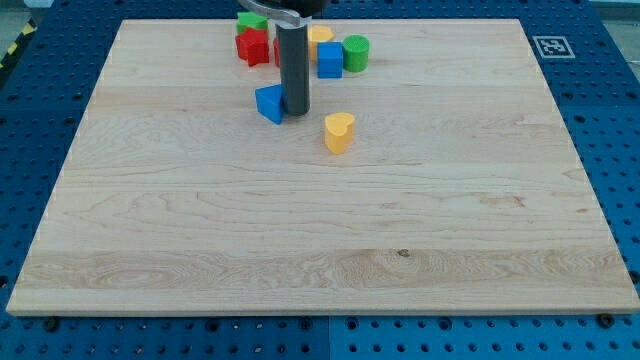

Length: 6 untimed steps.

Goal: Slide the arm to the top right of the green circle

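The green circle (356, 52) is a short green cylinder near the view's top centre, just right of a blue cube (330, 60). My tip (295, 110) stands on the board below and left of the green circle, touching the right side of a blue block (269, 103). The rod rises from the tip to the view's top edge and hides part of the blocks behind it.
A red block (253, 47) and a green block (251, 21) sit at the top left of the cluster. A yellow block (320, 36) shows behind the blue cube. A yellow heart (339, 131) lies below right of my tip. The wooden board (320, 250) fills most of the view.
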Each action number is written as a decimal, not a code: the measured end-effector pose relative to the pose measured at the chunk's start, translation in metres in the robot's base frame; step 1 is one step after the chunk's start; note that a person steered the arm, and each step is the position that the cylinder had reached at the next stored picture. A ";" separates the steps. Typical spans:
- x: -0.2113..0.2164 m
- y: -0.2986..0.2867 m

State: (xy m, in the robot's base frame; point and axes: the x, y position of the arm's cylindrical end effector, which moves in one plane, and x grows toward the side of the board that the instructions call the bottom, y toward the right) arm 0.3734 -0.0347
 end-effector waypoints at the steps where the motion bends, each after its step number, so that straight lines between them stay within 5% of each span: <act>1: 0.000 0.019; 3: -0.006 0.129; 6: -0.140 0.171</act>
